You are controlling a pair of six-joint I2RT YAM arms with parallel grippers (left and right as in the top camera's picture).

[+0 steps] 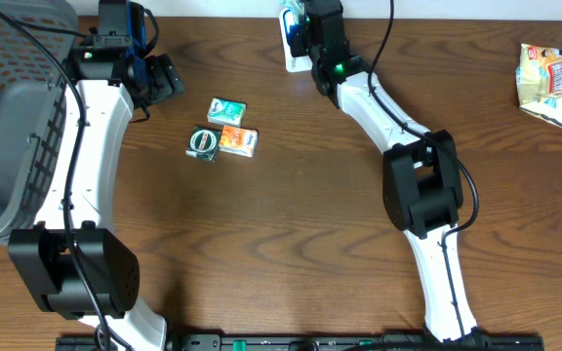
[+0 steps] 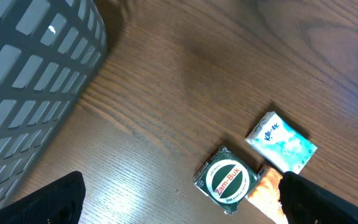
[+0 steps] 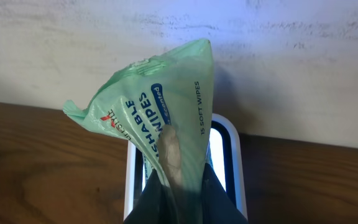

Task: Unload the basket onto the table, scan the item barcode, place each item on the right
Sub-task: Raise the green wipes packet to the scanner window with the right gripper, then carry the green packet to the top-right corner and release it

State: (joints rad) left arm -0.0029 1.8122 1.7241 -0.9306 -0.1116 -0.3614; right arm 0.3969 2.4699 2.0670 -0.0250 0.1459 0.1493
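A brown wooden table (image 1: pixel 291 214) runs up to a white wall (image 3: pixel 291 62) at its far edge. Furthest left, beside the left pincer (image 2: pixel 179 186), stands a grey slatted basket (image 1: pixel 8 117). The left pincer hangs above the table with its jaws spread wide and nothing between them. Ahead of it and towards its right finger lie three small goods in a cluster: a square green and white box (image 2: pixel 227 180) marked Zam-Buk, a pale blue packet (image 2: pixel 281 146) just beyond the green box, and an orange box (image 1: pixel 238 140) touching the green box, partly hidden behind that finger in the left wrist view. Further right, at the table's far edge, the right pincer (image 3: pixel 182 186) is clamped tight on the lower end of a green wipes packet (image 3: pixel 160 106), which rises crumpled above the fingertips with its printed side turned to the wrist camera. Directly behind the packet and the pincer lies a white scanner (image 3: pixel 229 149) with a blue-lit face, close against the wall. Well off to the right of this pincer, a yellow snack bag (image 1: pixel 544 83) lies alone.
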